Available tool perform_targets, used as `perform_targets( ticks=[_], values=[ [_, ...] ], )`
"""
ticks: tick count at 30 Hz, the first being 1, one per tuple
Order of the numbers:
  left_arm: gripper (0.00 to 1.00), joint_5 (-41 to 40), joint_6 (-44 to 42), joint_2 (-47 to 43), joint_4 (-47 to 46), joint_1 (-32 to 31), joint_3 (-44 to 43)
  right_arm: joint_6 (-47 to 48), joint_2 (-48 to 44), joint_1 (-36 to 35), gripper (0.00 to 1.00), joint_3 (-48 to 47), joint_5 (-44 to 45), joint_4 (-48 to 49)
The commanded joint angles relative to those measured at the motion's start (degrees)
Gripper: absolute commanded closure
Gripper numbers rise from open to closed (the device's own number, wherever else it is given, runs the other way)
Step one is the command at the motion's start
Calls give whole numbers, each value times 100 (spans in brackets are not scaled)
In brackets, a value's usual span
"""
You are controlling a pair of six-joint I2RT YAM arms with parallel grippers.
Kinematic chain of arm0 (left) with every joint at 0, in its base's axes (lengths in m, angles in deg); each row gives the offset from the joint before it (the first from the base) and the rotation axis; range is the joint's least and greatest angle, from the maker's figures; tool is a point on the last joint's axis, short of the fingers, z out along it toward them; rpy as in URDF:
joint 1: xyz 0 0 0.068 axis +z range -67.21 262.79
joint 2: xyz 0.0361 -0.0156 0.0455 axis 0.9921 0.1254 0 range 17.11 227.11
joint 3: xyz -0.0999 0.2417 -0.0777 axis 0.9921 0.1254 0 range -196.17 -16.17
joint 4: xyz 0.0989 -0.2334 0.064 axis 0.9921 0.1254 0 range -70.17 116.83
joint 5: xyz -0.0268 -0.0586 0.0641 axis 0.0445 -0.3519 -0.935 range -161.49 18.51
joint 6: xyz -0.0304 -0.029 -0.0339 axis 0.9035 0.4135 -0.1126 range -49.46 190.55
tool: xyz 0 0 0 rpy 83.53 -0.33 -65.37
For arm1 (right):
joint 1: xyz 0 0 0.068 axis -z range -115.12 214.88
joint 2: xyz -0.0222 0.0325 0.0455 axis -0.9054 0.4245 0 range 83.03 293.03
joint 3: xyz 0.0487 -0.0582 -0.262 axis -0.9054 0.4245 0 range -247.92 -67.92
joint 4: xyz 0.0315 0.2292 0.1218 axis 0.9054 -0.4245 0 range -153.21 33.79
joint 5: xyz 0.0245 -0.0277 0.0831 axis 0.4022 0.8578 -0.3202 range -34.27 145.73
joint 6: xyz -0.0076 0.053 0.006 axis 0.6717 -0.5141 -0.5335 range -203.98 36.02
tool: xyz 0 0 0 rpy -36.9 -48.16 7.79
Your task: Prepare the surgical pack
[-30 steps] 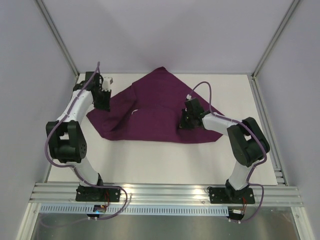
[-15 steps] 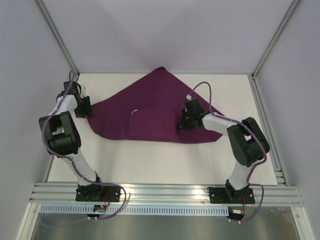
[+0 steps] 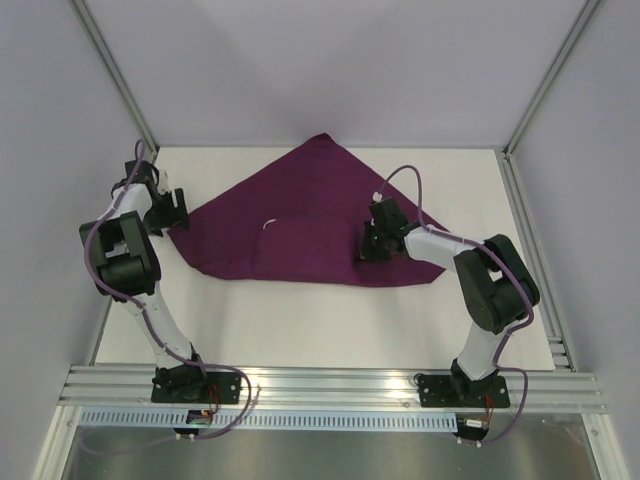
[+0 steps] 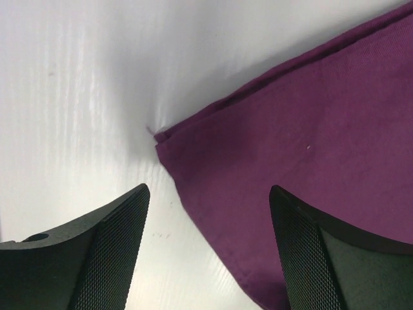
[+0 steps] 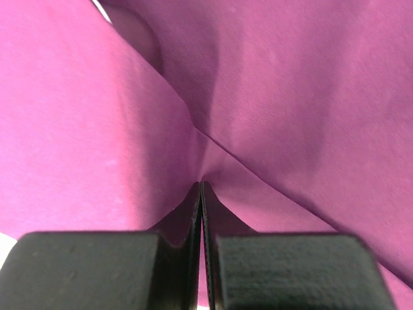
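Observation:
The deep-purple cloth [image 3: 310, 220] of the surgical pack lies spread on the white table [image 3: 300, 320], one corner pointing to the back. My left gripper [image 3: 172, 212] hovers open over the cloth's left corner. In the left wrist view that corner [image 4: 161, 137] lies flat on the table ahead of the left gripper [image 4: 208, 190], with nothing between the fingers. My right gripper [image 3: 370, 250] is down on the cloth's right part. In the right wrist view the right gripper [image 5: 201, 186] is shut, and creases of the cloth [image 5: 290, 97] run together at its tips.
A small white mark [image 3: 266, 223] shows on the cloth near its middle. Metal frame rails run along the right side [image 3: 525, 230] and the near edge [image 3: 330, 385]. Grey walls close off the back and left.
My left gripper carried the cloth's left corner outward to the left, flattening the fold, then opened and let it go. The right gripper stayed in place, shut.

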State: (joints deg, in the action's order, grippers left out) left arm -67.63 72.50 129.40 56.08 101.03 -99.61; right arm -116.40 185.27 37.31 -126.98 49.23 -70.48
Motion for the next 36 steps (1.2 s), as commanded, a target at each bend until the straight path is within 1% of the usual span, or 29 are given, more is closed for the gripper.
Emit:
perform_targets(
  ticks=[1,3,7,8,11,12,14,15,17,19,22,23,24,27,31,34,35,36],
  values=[
    [17,526,129,328,303,66,-348,158,-133,-3,99,-210,184,-322],
    [18,764,121,556,435,66,-427,158,-212,-3,99,-210,307,-428],
    [22,1186,-10,1022,778,-4,-708,131,-301,-3,99,-201,474,-463],
    [24,1214,-46,1101,944,-66,-805,149,-301,6,99,-236,501,-524],
    [27,1205,-151,1102,849,-119,-806,184,-318,-3,99,-289,597,-604],
    [34,1188,-160,1137,849,-128,-866,210,-318,-3,99,-307,624,-604],
    [54,1152,-187,1242,945,-119,-1024,228,-318,-3,99,-333,641,-639],
    [71,1135,-187,1347,1015,-119,-1208,254,-318,-3,99,-342,641,-648],
    [100,1065,-187,1462,1051,-136,-1367,272,-327,6,99,-351,641,-648],
    [100,1082,-187,1428,1007,-136,-1351,298,-353,6,99,-325,641,-657],
    [100,1476,-292,972,824,-145,-1079,324,-371,6,99,-272,641,-631],
    [100,1565,-318,596,761,-163,-982,325,-354,6,99,-263,641,-613],
    [100,1705,-336,410,726,-198,-842,325,-345,6,99,-254,641,-613],
    [100,1995,-442,-259,926,-391,-735,254,-318,6,99,-176,598,-429],
    [100,2224,-477,-822,1235,-830,-753,140,-275,-11,99,-140,501,-218],
    [100,2374,-415,-1130,1402,-1304,-823,122,-160,-11,99,-193,369,-173],
    [100,2417,-372,-1200,1455,-1610,-919,122,-151,-11,99,-219,343,-165],
    [100,2453,-293,-1201,1525,-1752,-989,122,-169,-29,99,-219,351,-121]
  ],
)
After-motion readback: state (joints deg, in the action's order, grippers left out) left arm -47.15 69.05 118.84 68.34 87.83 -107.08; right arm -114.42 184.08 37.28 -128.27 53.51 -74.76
